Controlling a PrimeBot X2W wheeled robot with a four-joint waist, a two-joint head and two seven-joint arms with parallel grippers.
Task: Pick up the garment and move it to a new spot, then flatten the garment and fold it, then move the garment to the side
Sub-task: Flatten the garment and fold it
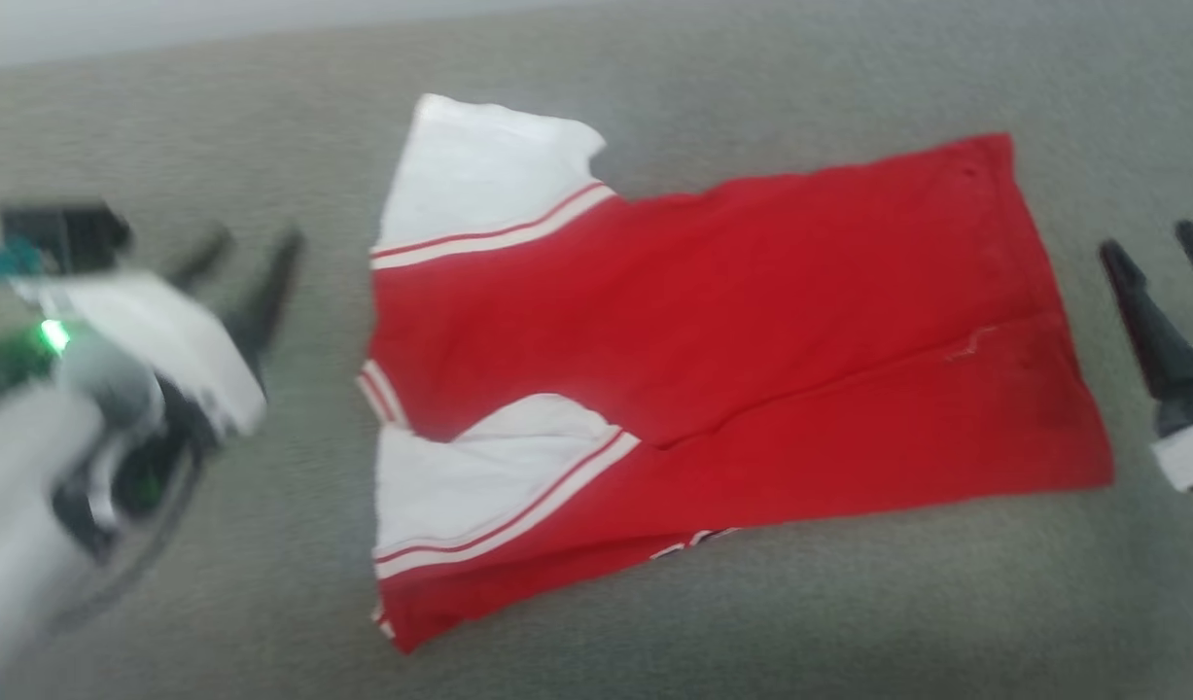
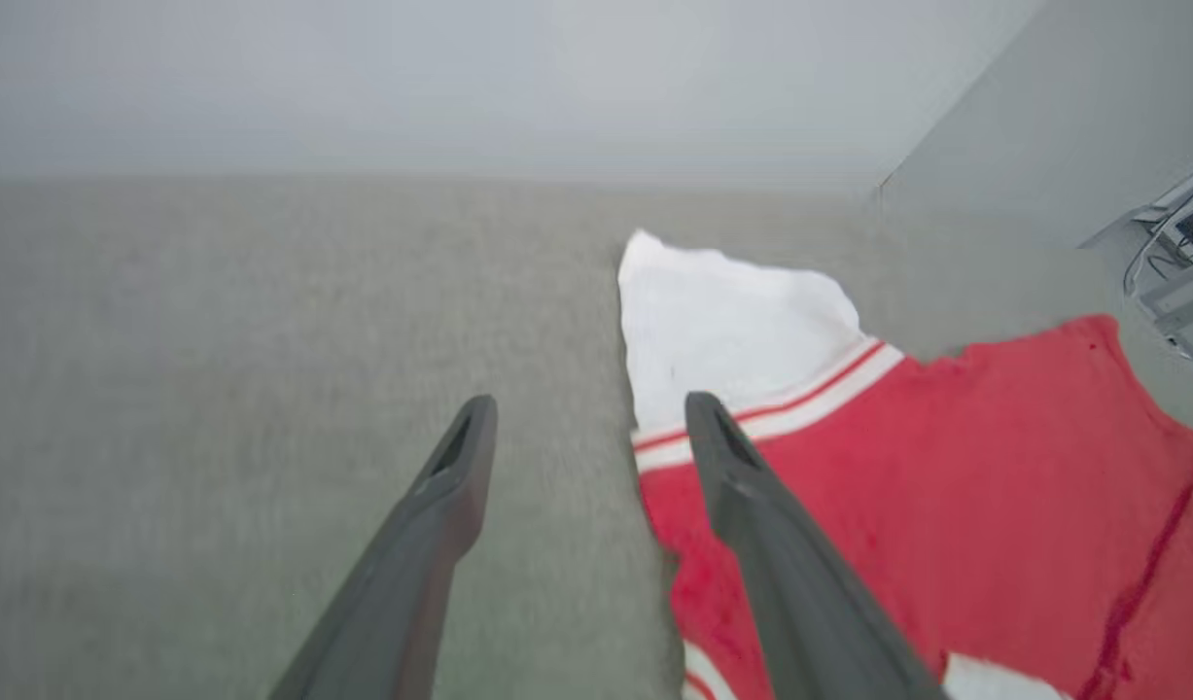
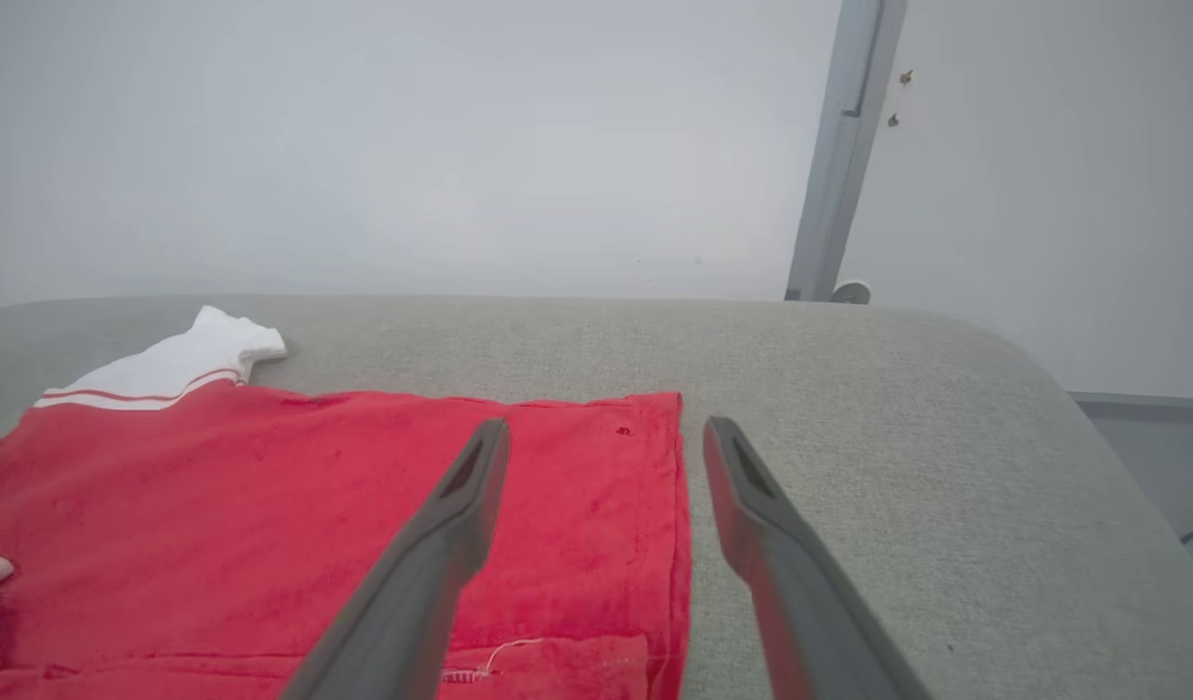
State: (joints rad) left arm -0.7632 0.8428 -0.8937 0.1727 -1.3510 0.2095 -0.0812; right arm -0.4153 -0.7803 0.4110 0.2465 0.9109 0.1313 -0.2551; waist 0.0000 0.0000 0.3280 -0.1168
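**DESK:** What sits nearest you in this shot?

**FIELD:** The near edge of the grey padded surface [image 1: 654, 622]. On it lies the garment [image 1: 713, 340], red, flat and doubled over lengthwise. A sliver of white-outlined lettering [image 1: 695, 538] peeks from under its near fold, so the print looks tucked underneath.

**DESK:** And your arms?

**FIELD:** Your left end effector [image 1: 256, 238], blurred, hangs just beside the sleeve end, fingers spread wide and gripping nothing. Your right end effector [image 1: 1150, 243] flanks the hem [image 1: 1038, 292] at the other end, equally spread and empty. Each stands off the cloth at its own end, which reads as a fold laid down with both arms clear of it.

**DESK:** Why does it lie sideways to you?

**FIELD:** With sleeves to your left and hem to your right, each arm has one end within reach. The near white sleeve [image 1: 460, 486] lies over the red body. The far white sleeve [image 1: 479, 175] sticks out past it toward the back, so I judge another fold or some smoothing is due before the move aside.

**DESK:** And beyond?

**FIELD:** Grey upholstery runs back to a pale wall [image 3: 411, 146] and a grey post [image 3: 839, 165].
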